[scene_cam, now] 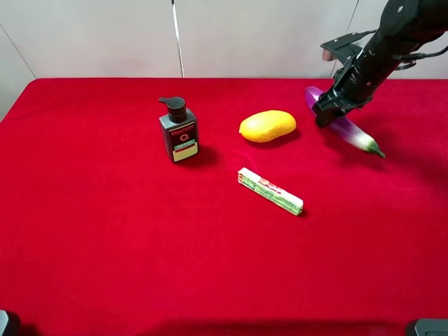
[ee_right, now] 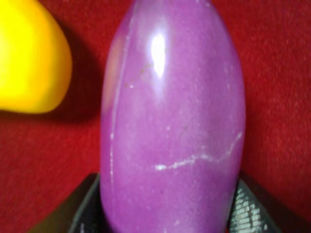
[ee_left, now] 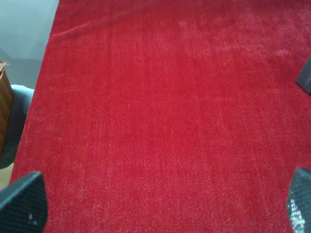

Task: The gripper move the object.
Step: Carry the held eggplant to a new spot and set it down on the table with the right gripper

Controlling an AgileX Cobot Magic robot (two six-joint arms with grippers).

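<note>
The long purple eggplant lies at the back right of the red cloth, its white end and green stem tip pointing to the front right. My right gripper comes down over its thick purple end. In the right wrist view the eggplant fills the frame, with a black finger tight against each side. I cannot tell whether it is lifted or rests on the cloth. My left gripper is open over bare red cloth, with nothing between its fingertips.
A yellow mango lies just left of the eggplant and also shows in the right wrist view. A green-and-white packet lies in the middle. A dark pump bottle stands further left. The table's left edge shows in the left wrist view.
</note>
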